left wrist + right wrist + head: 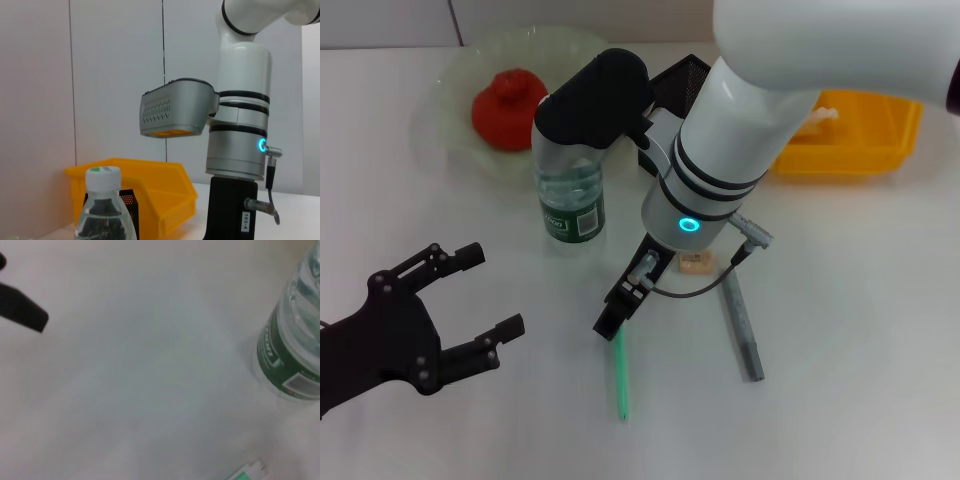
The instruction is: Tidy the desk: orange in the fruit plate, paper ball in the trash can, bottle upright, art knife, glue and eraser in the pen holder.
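Art knife [620, 375] is the one in play, or so I judge the slim green stick lying flat on the desk [860, 330] near the front, since the right gripper [618, 318] is poised directly over its far end, apparently touching or just above it. Whether that gripper is open or closed I cannot tell; the arm's own bulk hides the business end, and the right wrist view only catches the green tip at the edge. The left gripper [495, 290] sits off to the left front, spread wide and holding nothing, well apart from the action. Around the target: the eraser [693, 262] lies just behind the right wrist, a grey pen-shaped stick [740, 325], likely the glue, lies to the right, and the bottle [570, 200] stands upright close by on the left. The orange [507, 108] is already in the fruit plate [450, 70]. To do this pick well, I'd say the grip should straddle the stick across its narrow width, squarely and right down at the desk surface, because something this thin and flat can skid or pivot out if pinched at the very end. Taking it a little further along its length would steady it. Then it needs lifting clear and tipping upright before heading back to the pen holder [682, 78], with the elbow kept wide of the bottle so it isn't knocked over. The trash can [880, 150] sits further right, out of the path.
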You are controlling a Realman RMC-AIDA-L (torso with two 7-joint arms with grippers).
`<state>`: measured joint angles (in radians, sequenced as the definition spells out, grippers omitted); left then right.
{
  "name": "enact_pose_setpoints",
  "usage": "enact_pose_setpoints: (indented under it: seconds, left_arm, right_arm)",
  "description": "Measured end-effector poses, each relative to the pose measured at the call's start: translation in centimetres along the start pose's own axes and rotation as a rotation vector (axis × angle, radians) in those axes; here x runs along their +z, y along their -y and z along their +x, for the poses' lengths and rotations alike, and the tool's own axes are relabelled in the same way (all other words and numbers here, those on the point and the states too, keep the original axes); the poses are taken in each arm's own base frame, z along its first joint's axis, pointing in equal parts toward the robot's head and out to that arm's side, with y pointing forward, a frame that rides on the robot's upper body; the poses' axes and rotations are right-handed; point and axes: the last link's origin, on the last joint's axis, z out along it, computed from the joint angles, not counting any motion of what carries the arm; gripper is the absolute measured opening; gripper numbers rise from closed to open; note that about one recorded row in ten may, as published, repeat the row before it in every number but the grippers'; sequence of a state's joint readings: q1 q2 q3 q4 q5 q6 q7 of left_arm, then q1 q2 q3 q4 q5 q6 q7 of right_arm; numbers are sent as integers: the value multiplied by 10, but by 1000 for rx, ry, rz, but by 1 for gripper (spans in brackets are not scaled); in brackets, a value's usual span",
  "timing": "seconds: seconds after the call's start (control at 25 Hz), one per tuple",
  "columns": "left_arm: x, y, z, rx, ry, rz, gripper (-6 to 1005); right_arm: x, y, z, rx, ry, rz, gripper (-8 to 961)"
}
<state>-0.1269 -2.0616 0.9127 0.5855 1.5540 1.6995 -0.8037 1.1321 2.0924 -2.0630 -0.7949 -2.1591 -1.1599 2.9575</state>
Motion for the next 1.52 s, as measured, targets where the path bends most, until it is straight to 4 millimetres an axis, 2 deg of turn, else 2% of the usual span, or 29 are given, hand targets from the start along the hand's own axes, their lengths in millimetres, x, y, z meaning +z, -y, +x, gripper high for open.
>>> enact_pose_setpoints:
  seconds: [0.48, 0.68, 1.04, 1.44, 1.52]
  left_arm:
    - [7, 1, 0, -7, -10, -13, 842]
    - [7, 2, -1, -6, -3, -9, 842]
    - [10, 3, -1, 6, 0, -14, 842]
    - [13, 4, 0, 6, -4, -19, 842]
    - [15, 4, -1, -2, -6, -22, 842]
  right_arm:
    - [2, 1, 1, -3, -3, 7, 828]
    - [2, 1, 1, -2, -3, 8, 698]
    - [2, -1, 0, 0, 3, -6, 676]
    - [4, 4, 4, 20, -20, 2, 651]
    - [4, 5, 4, 20, -23, 5, 561]
